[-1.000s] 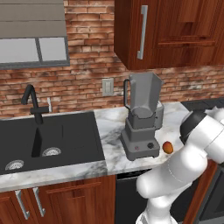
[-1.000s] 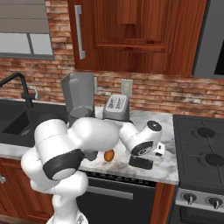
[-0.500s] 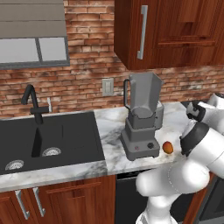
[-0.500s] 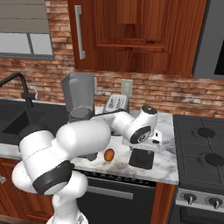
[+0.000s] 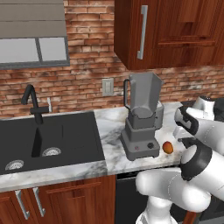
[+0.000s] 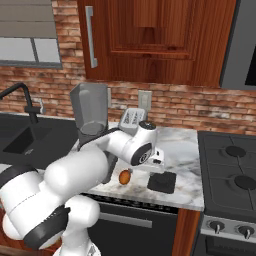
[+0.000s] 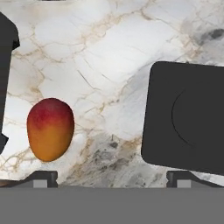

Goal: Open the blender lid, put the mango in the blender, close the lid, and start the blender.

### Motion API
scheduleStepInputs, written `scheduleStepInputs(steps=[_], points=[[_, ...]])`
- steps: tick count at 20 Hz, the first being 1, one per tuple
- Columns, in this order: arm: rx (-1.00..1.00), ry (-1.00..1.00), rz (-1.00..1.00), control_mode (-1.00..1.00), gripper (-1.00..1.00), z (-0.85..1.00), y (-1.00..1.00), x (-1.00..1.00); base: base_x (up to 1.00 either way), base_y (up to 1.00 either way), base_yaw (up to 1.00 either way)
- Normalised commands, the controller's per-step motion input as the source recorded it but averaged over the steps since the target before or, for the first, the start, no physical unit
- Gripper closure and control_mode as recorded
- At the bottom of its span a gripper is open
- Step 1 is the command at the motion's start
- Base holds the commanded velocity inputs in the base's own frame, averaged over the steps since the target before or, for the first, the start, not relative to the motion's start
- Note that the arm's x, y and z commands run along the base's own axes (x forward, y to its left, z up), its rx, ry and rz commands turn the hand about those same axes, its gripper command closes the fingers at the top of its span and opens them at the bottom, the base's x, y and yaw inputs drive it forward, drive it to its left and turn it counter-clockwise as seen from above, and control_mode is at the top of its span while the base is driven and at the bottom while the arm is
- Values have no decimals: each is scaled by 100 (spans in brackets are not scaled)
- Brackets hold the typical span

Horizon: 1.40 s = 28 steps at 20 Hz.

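Blender lid (image 7: 186, 118) lies off, right of the mango (image 7: 50, 129); gripper (image 7: 111, 178) spread, empty; loading, closing, starting remain.

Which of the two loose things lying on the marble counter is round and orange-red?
The mango. It is a rounded orange-red fruit, while the blender lid lying flat beside it, apart from it, is a nearly black square cap.

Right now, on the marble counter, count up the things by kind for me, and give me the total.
Blender: 1
Blender lid, lying flat off the jar: 1
Mango: 1
Toaster: 1
Total: 4
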Motion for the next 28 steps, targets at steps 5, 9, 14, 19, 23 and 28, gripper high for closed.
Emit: scheduleStepInputs(steps=[5, 9, 14, 19, 23, 28], points=[[10, 0, 16, -100, -100, -12, 17, -5, 0, 0, 0], [4, 0, 9, -100, -100, 0, 12, 0, 0, 0, 0], [1, 0, 3, -100, -100, 0, 20, 0, 0, 0, 0], [0, 2, 0, -100, -100, 0, 20, 0, 0, 0, 0], [0, 0, 0, -100, -100, 0, 25, 2, 0, 0, 0], [0, 0, 0, -100, -100, 0, 8, 20, 0, 0, 0]])
